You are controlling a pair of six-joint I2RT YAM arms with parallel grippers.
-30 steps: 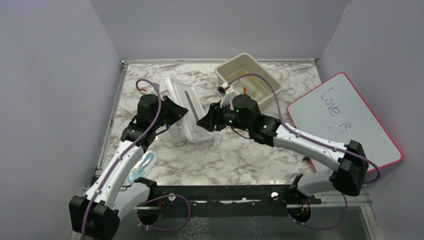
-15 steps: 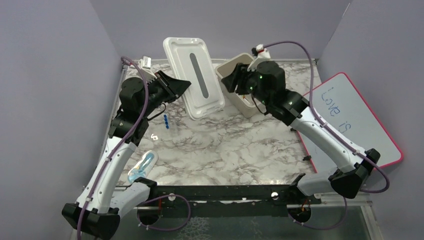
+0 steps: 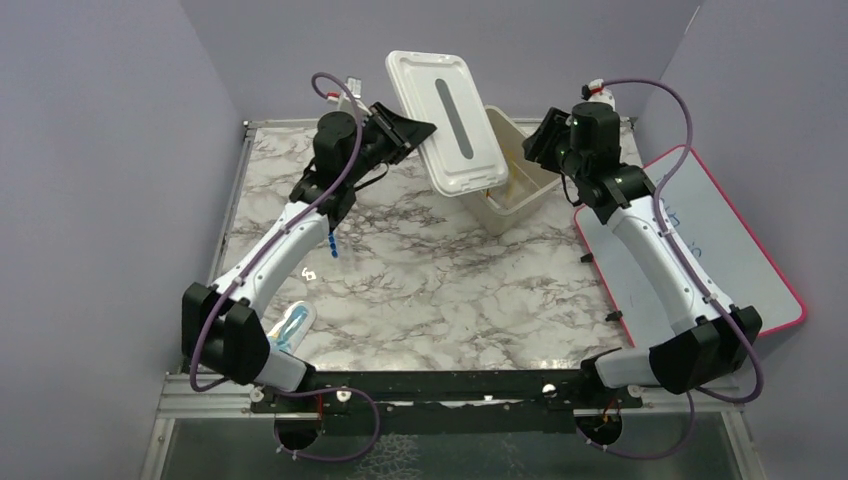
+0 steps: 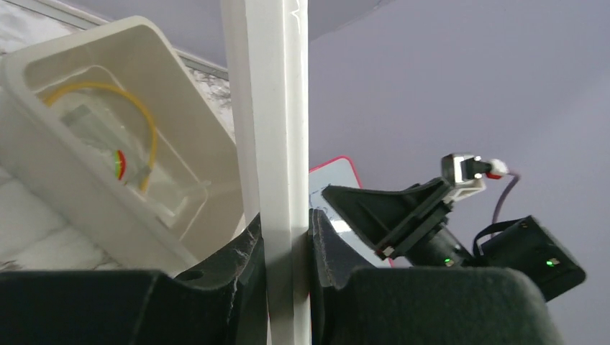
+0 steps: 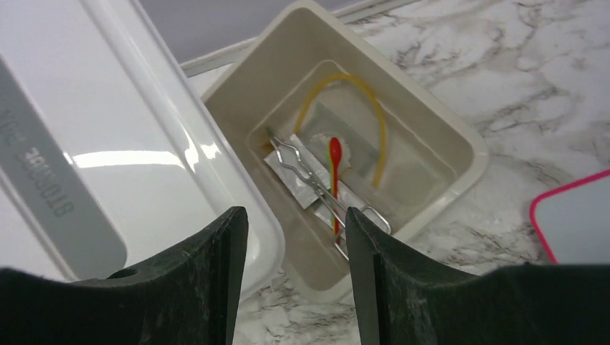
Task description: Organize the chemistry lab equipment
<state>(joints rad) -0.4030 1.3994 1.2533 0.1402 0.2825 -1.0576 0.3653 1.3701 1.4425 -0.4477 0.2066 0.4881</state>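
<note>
Left gripper (image 3: 418, 130) is up at 11 o'clock over the table (image 3: 450, 290), pinching the white lid (image 3: 455, 120) by one long edge. In the left wrist view we see both fingers (image 4: 248, 266) pressed flat on either face of that edge. The lid is in the air and tilted. Its lower end overlaps the 10 o'clock side of the cream bin (image 3: 500, 215) in the top view, and we cannot tell if the two touch. The bin is on the table at about 1 o'clock, uncovered.

Right gripper (image 3: 538, 142) hangs at the bin's 2 o'clock side, above it. Its jaws are spread with nothing between them, and its camera looks down between them into the bin.

In the bin we mark:
- amber tubing (image 5: 383, 140), arcing along the inner wall
- red-tipped spoon (image 5: 334, 154), lying across the clear packets (image 5: 288, 172) on the floor
- thin metal tongs (image 5: 320, 190), lying diagonally on top of the packets and crossing the spoon

On the table outside the bin we mark:
- blue-capped pieces (image 3: 331, 243) at 9 o'clock, just beside the left arm's forearm
- a small white piece (image 3: 309, 273), near them toward 7 o'clock
- a clear packet with blue inside (image 3: 288, 328) at 8 o'clock, partly hidden by the left arm

The pink-edged whiteboard (image 3: 720, 260) with blue writing lies at 3 o'clock, partly under the right arm. Writing is too broken up by the arm for us to read
</note>
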